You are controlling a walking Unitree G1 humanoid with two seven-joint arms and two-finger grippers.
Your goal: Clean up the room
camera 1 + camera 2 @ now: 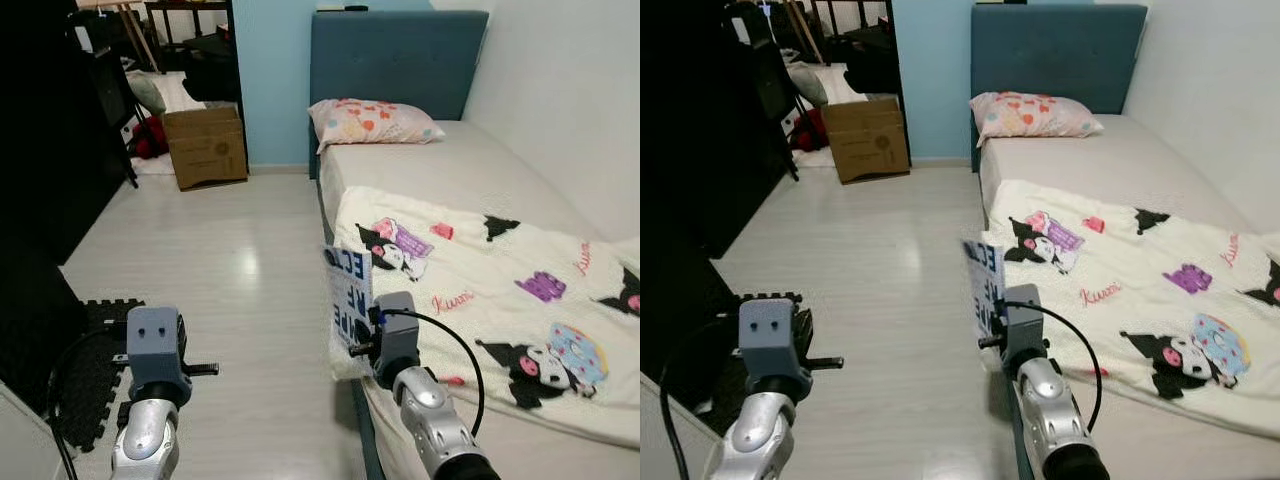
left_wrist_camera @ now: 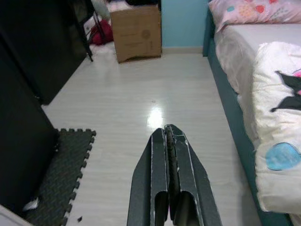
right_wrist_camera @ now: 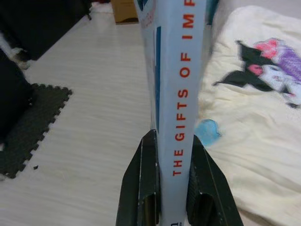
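The right gripper (image 3: pixel 175 155) is clamped on one pale blue book (image 3: pixel 175 70), its two black fingers (image 3: pixel 141 188) pressed against the covers on either side of the spine, which faces the wrist camera and reads "THE GIFTS OF IMP" in red before the top edge cuts it off. In the head views the book (image 1: pixel 351 297) stands upright above the right arm, held over the floor's edge just beside the long left side of the bed (image 1: pixel 470 160); the large letters on its cover are only partly readable.

The left gripper (image 2: pixel 170 155) hangs over the pale wooden floor (image 1: pixel 230 270) with its two fingers pressed together and nothing between them.

One bed stands along the right wall, with a dark blue headboard (image 1: pixel 395 55). On it lie one pillow (image 1: pixel 372 124) with coloured spots and one cream blanket (image 1: pixel 500 290) printed with cartoon figures, its far end running out of frame. One cardboard box (image 1: pixel 206 146) sits on the floor by the blue wall, with a red object (image 1: pixel 150 137) behind it that is too dim to identify. One dark foam mat (image 1: pixel 95 370) with a toothed edge lies near the left arm, partly cut off. Dark furniture on the left is lost in shadow.
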